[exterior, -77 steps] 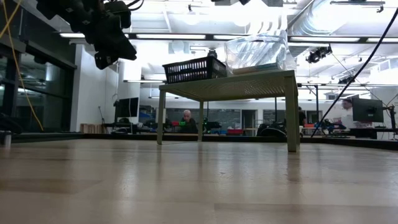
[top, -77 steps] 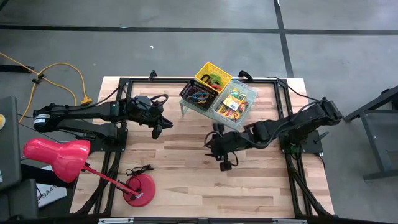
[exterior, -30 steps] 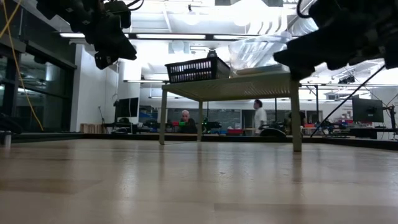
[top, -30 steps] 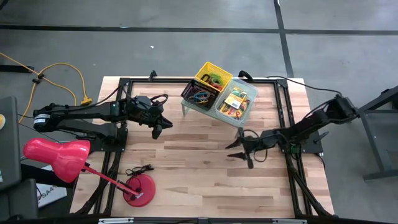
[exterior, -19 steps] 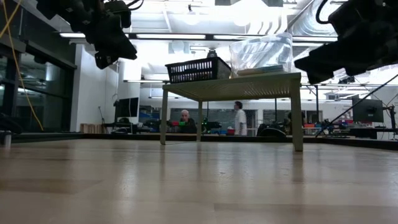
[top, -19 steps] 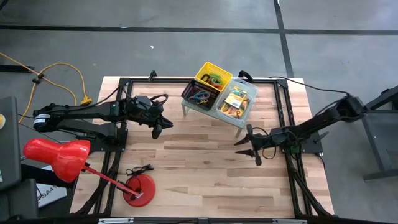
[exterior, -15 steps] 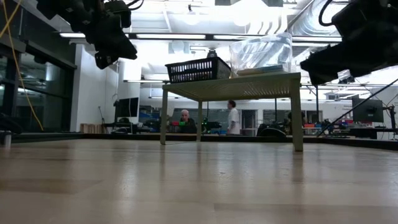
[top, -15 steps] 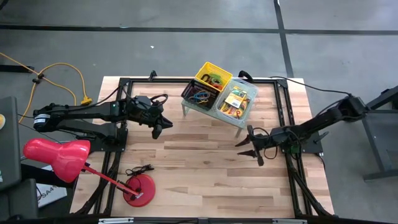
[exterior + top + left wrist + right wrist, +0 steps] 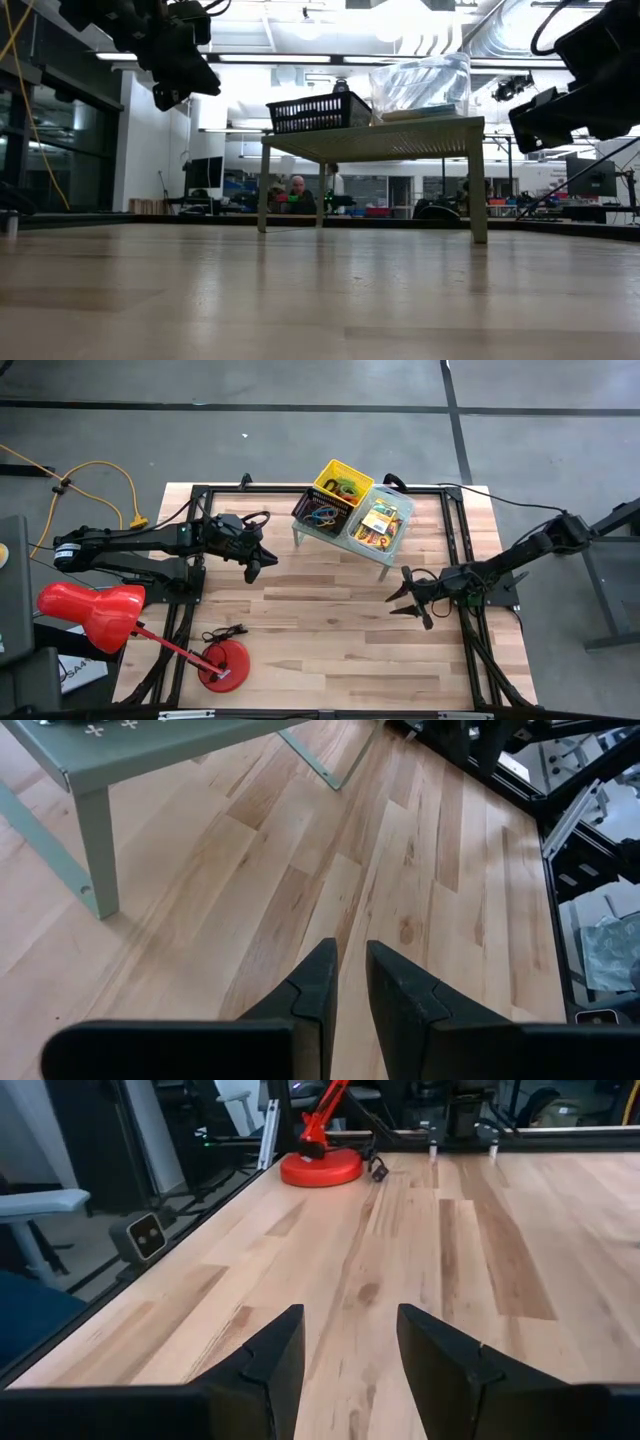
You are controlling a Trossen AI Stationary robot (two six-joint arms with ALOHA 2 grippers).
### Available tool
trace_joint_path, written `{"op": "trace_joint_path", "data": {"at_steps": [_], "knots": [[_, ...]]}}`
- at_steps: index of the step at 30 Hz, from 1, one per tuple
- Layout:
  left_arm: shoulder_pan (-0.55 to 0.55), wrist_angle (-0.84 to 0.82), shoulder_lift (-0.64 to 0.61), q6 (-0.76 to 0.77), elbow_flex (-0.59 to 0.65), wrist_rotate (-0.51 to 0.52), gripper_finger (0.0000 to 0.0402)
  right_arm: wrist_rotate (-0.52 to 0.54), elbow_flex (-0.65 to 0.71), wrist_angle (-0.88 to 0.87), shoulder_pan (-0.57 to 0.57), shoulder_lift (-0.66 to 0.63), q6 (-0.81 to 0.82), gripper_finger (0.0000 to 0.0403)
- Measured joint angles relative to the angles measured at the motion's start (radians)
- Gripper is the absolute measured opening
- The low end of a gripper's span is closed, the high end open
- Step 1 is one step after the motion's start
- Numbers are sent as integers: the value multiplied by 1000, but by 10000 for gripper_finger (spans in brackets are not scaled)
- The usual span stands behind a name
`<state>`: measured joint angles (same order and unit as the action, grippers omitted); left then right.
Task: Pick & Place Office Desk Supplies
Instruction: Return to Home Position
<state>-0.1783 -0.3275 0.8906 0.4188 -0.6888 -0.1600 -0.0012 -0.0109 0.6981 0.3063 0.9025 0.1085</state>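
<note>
High view: the pale green shelf (image 9: 340, 540) carries the black mesh tray (image 9: 318, 513) of rubber bands (image 9: 322, 515), the yellow basket (image 9: 341, 483) of little rings (image 9: 346, 487) and the clear tub (image 9: 377, 524) of card boxes (image 9: 375, 520).
Low view: tray and tub stand on the shelf top.
Left wrist view: left gripper (image 9: 350, 960), jaws nearly together, empty.
Right wrist view: right gripper (image 9: 350, 1330), jaws apart, empty, above the table (image 9: 480, 1230).

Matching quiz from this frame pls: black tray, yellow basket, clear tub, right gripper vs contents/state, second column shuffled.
Column one:
1 black tray
2 yellow basket
3 clear tub
4 right gripper

Column two:
a card boxes inside
b fingers open, over bare table
c rubber bands inside
d little rings inside

Pairs: 1-c, 2-d, 3-a, 4-b.

All three bins sit on the shelf. The left gripper hangs over the table's left side.
</note>
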Motion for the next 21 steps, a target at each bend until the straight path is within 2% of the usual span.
{"op": "trace_joint_path", "data": {"at_steps": [12,21], "knots": [[0,0,0,0,0,0,52,9,3,-92,12,-42,-7,148],[0,0,0,0,0,0,52,-53,3,-313,-49,-264,-18,148]]}}
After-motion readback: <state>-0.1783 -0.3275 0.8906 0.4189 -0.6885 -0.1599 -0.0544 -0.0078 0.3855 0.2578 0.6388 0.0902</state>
